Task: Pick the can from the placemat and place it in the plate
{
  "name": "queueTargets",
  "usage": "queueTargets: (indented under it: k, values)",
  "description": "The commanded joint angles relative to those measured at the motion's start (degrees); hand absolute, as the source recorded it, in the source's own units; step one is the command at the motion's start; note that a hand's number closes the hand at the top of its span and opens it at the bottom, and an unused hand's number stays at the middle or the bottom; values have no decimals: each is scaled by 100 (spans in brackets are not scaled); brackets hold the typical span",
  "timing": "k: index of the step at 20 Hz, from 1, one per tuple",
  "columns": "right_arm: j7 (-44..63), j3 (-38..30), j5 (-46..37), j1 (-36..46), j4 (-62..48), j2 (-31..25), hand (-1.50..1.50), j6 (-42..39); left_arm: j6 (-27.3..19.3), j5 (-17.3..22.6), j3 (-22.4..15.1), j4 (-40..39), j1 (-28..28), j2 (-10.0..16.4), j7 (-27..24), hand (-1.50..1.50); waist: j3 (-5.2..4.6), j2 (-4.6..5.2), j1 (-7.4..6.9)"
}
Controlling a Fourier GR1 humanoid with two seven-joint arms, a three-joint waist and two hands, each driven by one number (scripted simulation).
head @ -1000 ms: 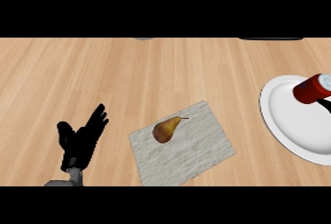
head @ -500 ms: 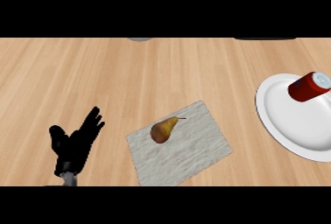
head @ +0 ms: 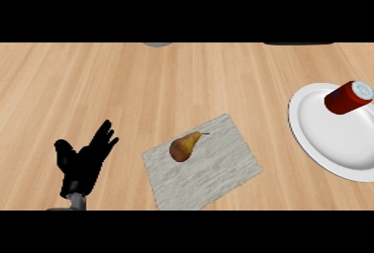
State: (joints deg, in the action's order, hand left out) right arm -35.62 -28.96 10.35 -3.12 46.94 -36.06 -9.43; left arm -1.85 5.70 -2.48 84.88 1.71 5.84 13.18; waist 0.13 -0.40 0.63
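The red can [head: 349, 97] is in the white plate [head: 321, 143], in the plate's far part, close to the counter's right edge. It leans over, its pale lid turned up and to the right. No brand or lettering can be read on its red side. The plate runs past the view's right edge, so its right rim cannot be seen.

The grey placemat [head: 215, 173] lies turned at an angle near the middle of the counter's near edge, well apart from the plate, with a strip of bare wood between them. A brown pear [head: 185, 146] lies on the placemat's far left part, stem pointing right.

The left hand [head: 82, 163] shows by the near left corner, released, fingers straight and pointing up, holding nothing, just left of the placemat and not touching it.

The wooden counter [head: 146, 89] stretches bare across its far half. At its far edge a grey shape [head: 157, 44] and a dark shape [head: 300, 43] are cut off and cannot be identified
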Motion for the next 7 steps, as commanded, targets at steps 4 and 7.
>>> queueTargets:
  k: [4,7]
  values:
    - [77,-121,8,-1257,1195,302,-150,-63,59,-66,107,-487,-178,-34,-99,0,-18,37,-9]
    - [130,-120,-90,-1404,1584,627,-150,106,206,15,267,-574,-286,64,-143,0,-17,39,-26]
